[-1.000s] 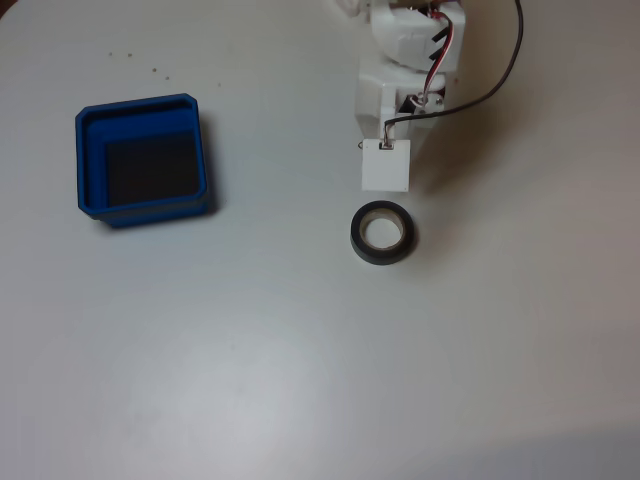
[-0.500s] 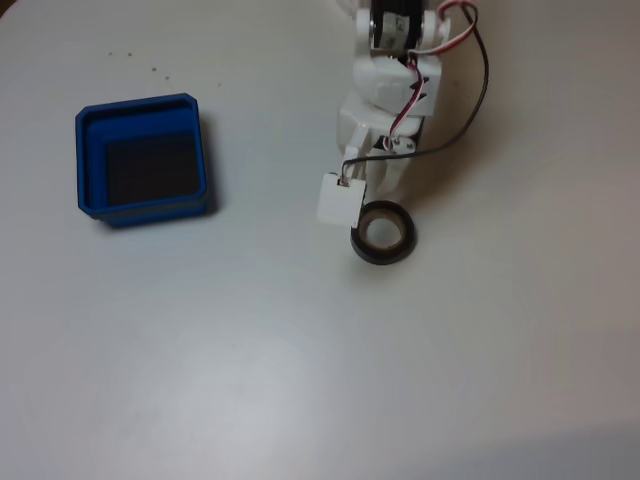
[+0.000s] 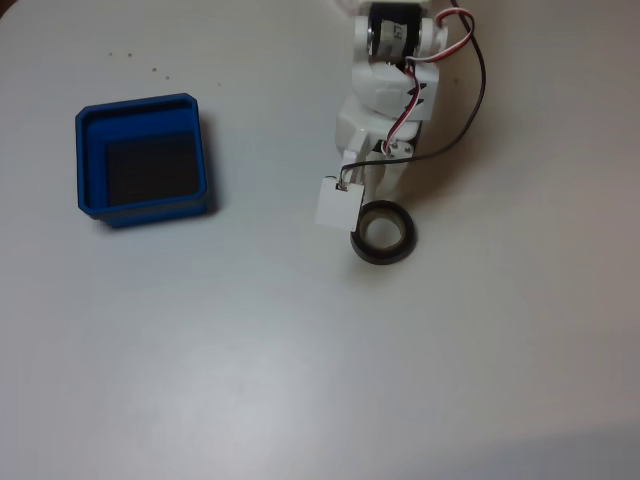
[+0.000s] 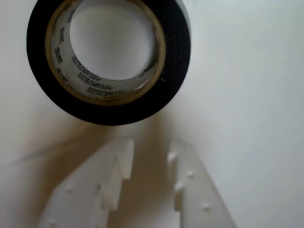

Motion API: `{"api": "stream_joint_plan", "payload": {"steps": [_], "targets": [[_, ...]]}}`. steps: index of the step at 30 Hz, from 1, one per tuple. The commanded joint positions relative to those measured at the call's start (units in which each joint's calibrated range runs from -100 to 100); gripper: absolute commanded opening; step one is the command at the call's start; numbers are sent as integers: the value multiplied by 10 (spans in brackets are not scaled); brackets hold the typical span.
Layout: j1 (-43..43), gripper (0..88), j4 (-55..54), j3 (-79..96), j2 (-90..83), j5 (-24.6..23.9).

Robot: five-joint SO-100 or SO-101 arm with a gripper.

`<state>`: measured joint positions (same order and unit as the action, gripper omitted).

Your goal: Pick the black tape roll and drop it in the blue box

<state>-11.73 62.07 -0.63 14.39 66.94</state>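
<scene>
1. As the fixed view shows it, there is one black tape roll (image 3: 382, 233), one blue box (image 3: 141, 160) and one white arm.
2. All rest on a plain white table (image 3: 300, 350).
3. The roll lies flat right of centre, just below the arm; the box sits well apart at the left.
4. In the wrist view the roll (image 4: 108, 59) fills the upper left: black outside, pale printed core.
5. The gripper (image 4: 149, 154) is released, its white fingers (image 4: 114, 166) parted just short of the roll.
</scene>
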Motion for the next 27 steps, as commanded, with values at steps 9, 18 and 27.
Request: {"api": "stream_joint_plan", "payload": {"steps": [9, 18, 27], "targets": [[3, 194, -12, -47, -3, 5], [-3, 202, -12, -146, 70, 57], [-7, 202, -12, -171, 106, 64]]}}
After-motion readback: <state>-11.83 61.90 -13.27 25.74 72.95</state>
